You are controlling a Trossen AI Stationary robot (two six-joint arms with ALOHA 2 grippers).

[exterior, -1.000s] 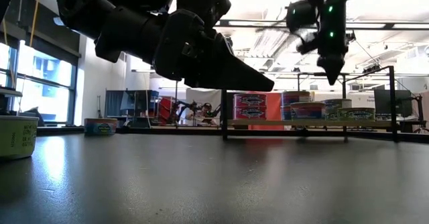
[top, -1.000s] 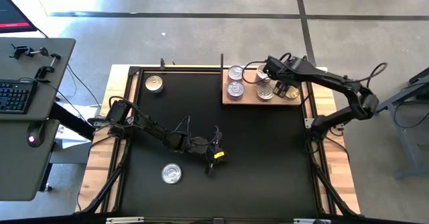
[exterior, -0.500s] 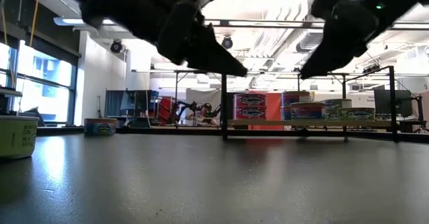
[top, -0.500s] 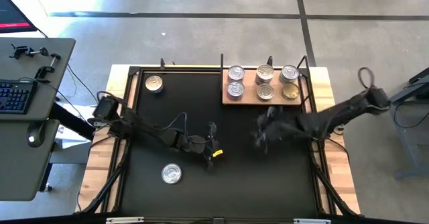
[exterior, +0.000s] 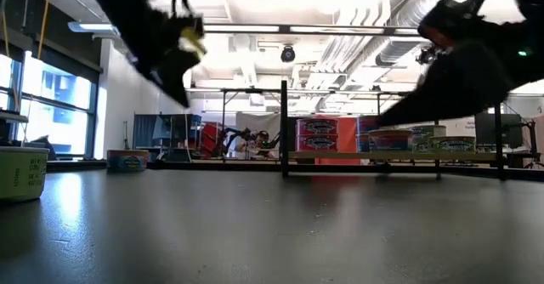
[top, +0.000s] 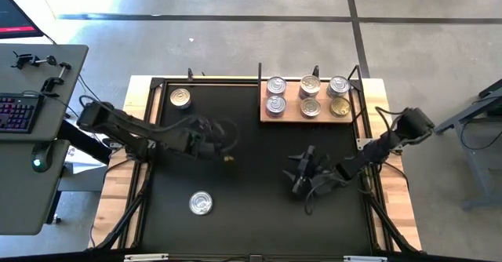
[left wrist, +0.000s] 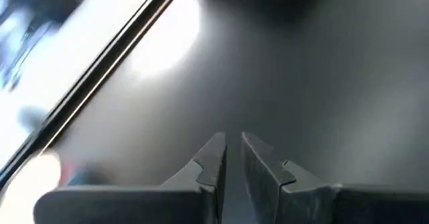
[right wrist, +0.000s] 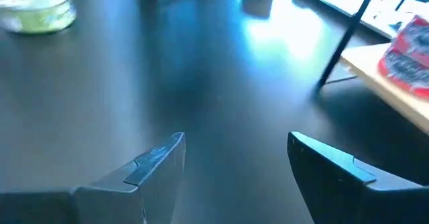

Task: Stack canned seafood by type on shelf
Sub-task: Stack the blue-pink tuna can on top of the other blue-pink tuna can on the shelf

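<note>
Black table top (top: pixel 259 215) sits in a light wood frame on a grey concrete floor; a desk with a keyboard (top: pixel 17 111) stands off to the left. Low view shows a bright workshop with ceiling lights and windows behind. Wooden shelf (top: pixel 290 117) is at the table's far right corner, carrying six tins (top: pixel 311 85) in two rows, one gold-topped (top: pixel 340 108). Two loose silver-topped tins on the black surface: one at the far left (top: pixel 180 98), one near the front left (top: pixel 200 204). Left gripper (left wrist: pixel 232 158) hangs over bare table left of centre, fingers nearly together, holding nothing. Right gripper (right wrist: pixel 234 158) is low over the table in front of the shelf, fingers spread wide, empty.
</note>
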